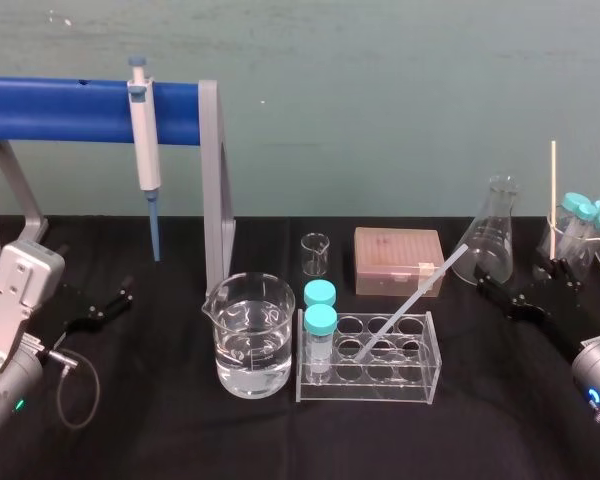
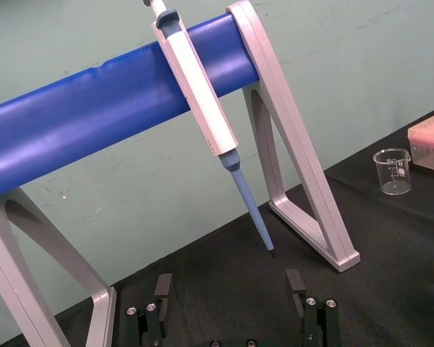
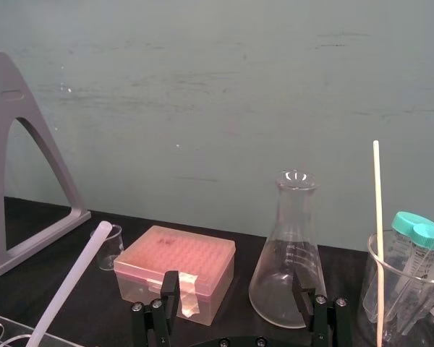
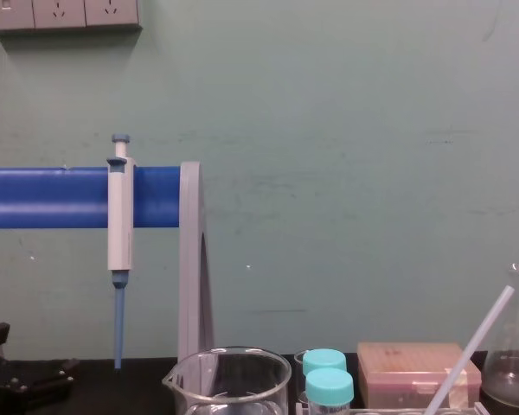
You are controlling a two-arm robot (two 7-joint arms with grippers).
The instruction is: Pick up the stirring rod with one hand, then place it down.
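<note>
The stirring rod (image 1: 412, 300) is a translucent whitish rod leaning in the clear tube rack (image 1: 420, 385), lower end in a rack hole, upper end tilted up to the right. It also appears as the stirring rod (image 3: 66, 288) in the right wrist view and the stirring rod (image 4: 472, 348) in the chest view. My right gripper (image 1: 526, 283) hovers open to the right of the rack, in front of the conical flask (image 1: 492, 235), nothing between its fingers (image 3: 171, 286). My left gripper (image 1: 102, 308) rests open at the far left, and in its wrist view the left gripper (image 2: 229, 285) faces the pipette (image 2: 199, 90).
A water-filled beaker (image 1: 248, 335) stands left of the rack, which holds two teal-capped tubes (image 1: 320, 325). Behind are a small beaker (image 1: 315, 254) and a pink tip box (image 1: 398, 260). The pipette (image 1: 145, 150) hangs on a blue-barred stand (image 1: 215, 190). A right-hand beaker (image 1: 580, 240) holds capped tubes and a thin stick.
</note>
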